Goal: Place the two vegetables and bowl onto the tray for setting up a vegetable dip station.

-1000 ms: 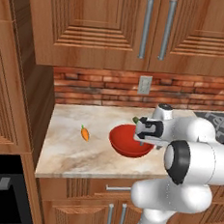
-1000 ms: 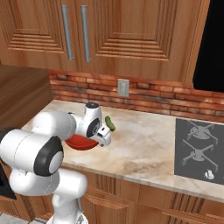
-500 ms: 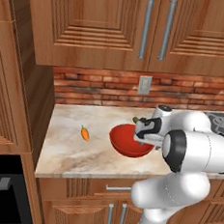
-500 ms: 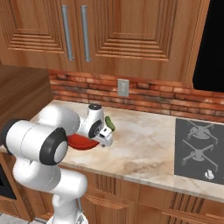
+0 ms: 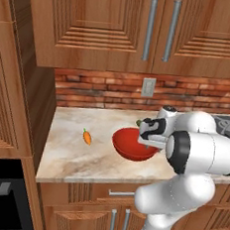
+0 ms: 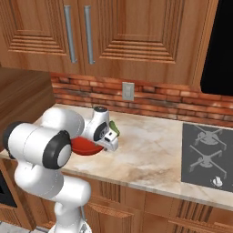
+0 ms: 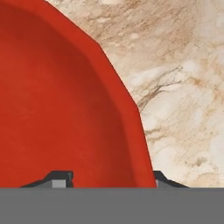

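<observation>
While nothing has reached a tray yet, the action is at the wide, glossy red bowl (image 5: pixel 134 144), sitting on the beige marbled stone surface (image 5: pixel 83 154) around the middle of its depth. The white arm reaches over from the right and its tool (image 7: pixel 111 178) sits low at the bowl's right rim. In the hand view one dark fingertip (image 7: pixel 59 178) stands inside the red wall and the other outside it, straddling the rim. Whether they are pressing on it, I cannot tell; the tips are barely visible, so call it a grip in the making, not a confirmed pinch. The bowl looks flat on the surface, not lifted.

Behind the bowl, a sliver of the dark green elongated vegetable (image 6: pixel 113 128) peeks out beside the wrist, on the far side. Well to the left lies the small orange carrot with its green top (image 5: pixel 87 136), alone and untouched.

So, by my read: zero of three placed. Bowl first, apparently, then both vegetables remain.
</observation>
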Robot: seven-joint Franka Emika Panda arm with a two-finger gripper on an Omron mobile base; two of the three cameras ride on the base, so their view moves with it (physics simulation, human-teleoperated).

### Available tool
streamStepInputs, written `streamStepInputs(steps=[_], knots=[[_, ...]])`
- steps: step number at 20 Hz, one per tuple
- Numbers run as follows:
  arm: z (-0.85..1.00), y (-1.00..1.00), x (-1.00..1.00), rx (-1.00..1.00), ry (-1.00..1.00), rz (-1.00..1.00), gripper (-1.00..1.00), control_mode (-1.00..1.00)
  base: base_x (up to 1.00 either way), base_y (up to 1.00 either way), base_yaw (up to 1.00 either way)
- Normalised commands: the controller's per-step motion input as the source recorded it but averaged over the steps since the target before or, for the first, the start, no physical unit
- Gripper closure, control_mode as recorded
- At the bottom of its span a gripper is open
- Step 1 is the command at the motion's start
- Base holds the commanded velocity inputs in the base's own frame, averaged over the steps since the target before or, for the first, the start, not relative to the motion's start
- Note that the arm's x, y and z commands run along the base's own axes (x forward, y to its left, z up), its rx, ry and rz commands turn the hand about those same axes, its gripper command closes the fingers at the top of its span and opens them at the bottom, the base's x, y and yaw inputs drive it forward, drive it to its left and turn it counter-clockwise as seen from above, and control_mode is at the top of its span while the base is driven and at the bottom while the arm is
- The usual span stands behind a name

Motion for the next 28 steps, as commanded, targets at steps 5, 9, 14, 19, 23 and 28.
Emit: streamStepInputs(steps=[5,9,14,19,23,28], knots=[[0.06,0.0,-0.21,0.05,-0.01,0.0,1.0,-1.0,0.0,0.0,0.0],[0.17,0.0,-0.29,0.02,-0.08,0.0,1.0,-1.0,0.0,0.0,0.0],[0.22,0.0,-0.27,0.04,-0.14,0.0,1.0,-1.0,0.0,0.0,0.0],[0.25,0.0,-0.22,0.04,-0.17,0.0,1.0,-1.0,0.0,0.0,0.0],[0.23,0.0,-0.05,0.07,-0.1,0.0,1.0,-1.0,0.0,0.0,0.0],[0.24,0.0,0.0,0.1,0.0,0.0,1.0,-1.0,0.0,0.0,0.0]])
